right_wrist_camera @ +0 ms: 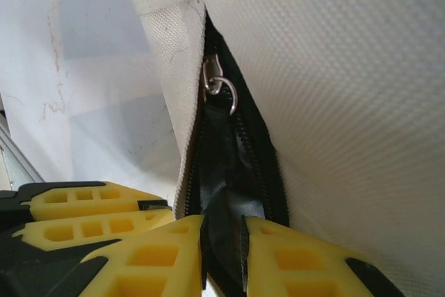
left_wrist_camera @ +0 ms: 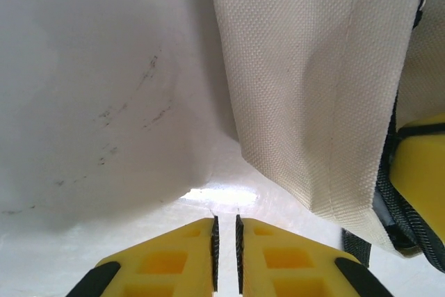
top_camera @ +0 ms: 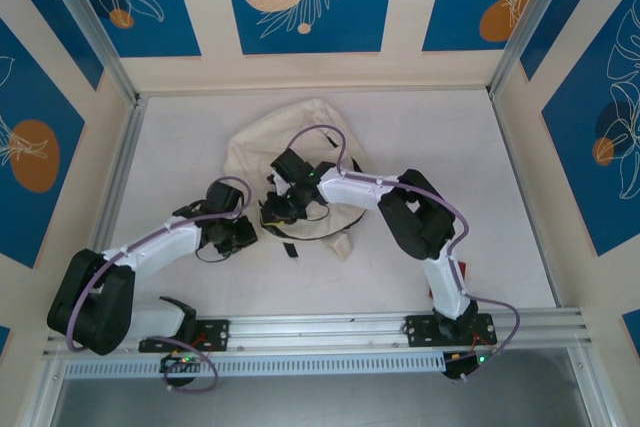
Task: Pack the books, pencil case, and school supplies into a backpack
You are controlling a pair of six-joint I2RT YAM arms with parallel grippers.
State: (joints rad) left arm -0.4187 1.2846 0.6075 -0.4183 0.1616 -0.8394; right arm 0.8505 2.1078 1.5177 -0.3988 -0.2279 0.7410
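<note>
Lying slumped near the middle of the white bench [top_camera: 450, 177], the large soft cream-white fabric backpack [top_camera: 290, 132] has both arms reaching to its near edge. The right pincer [right_wrist_camera: 222, 259] is part open around the backpack's dark flat zipper pull [right_wrist_camera: 224, 172], a black strip that hangs from a small metal ring [right_wrist_camera: 221, 92] at the top of the dark zipper [right_wrist_camera: 264, 158] and runs down between the yellow fingers. The left pincer [left_wrist_camera: 226, 255] sits just beside a hanging corner of the backpack, low over bare bench. Its jaws are drawn almost together, with only a thin slit between the pads and nothing caught in it. From above, the two pincers lie close beside each other at the bag's near-left edge, the left one just off the fabric.
</note>
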